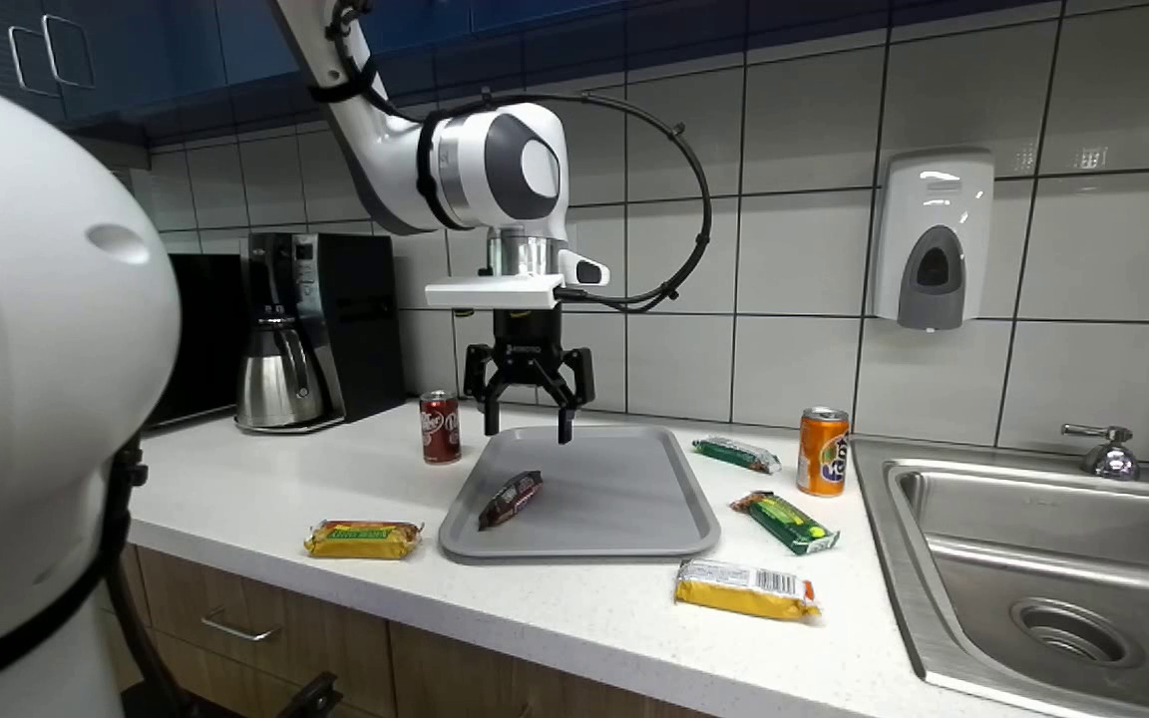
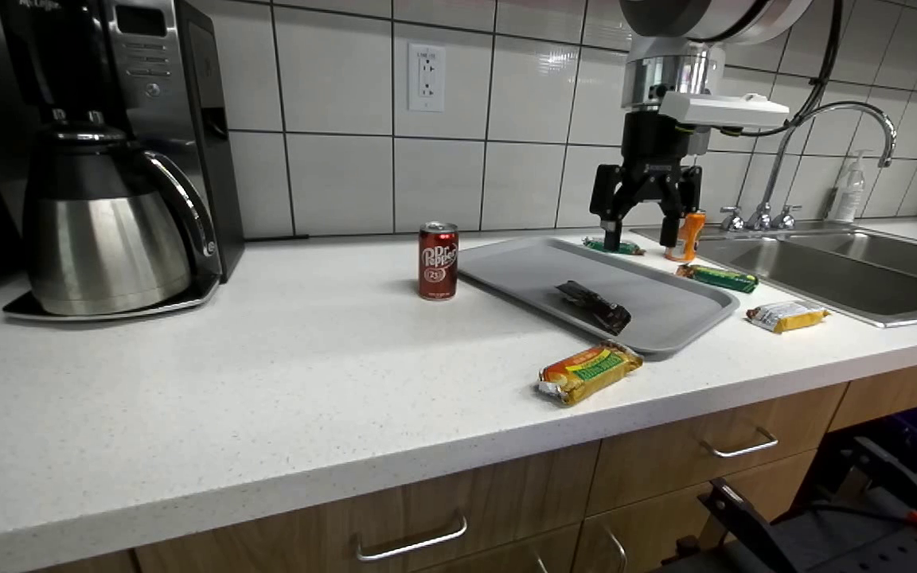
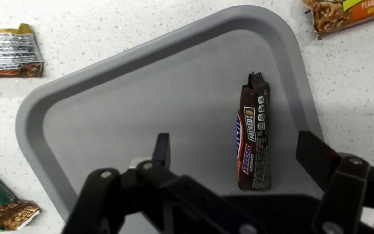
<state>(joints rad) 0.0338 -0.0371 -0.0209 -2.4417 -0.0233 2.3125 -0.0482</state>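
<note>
My gripper (image 1: 528, 426) hangs pointing down above the grey tray (image 1: 624, 543), jaws wide apart and holding nothing. In the wrist view a dark brown Snickers bar (image 3: 254, 136) shows between the two fingers (image 3: 162, 150), but it lies below them on the tray, not touched. Both exterior views show that bar (image 1: 511, 500) near one side of the tray, with air between it and the fingertips. A red Dr Pepper can (image 2: 438, 261) stands upright on the counter beside the tray. Part of the tray is hidden behind the gripper in the wrist view.
Around the tray lie yellow-wrapped bars (image 1: 363, 539) (image 1: 746, 590) and green-wrapped bars (image 1: 787, 522) (image 1: 736, 454). An orange Fanta can (image 1: 823, 452) stands near the steel sink (image 1: 889, 558). A coffee maker (image 2: 108, 215) and tiled wall (image 1: 674, 359) bound the counter.
</note>
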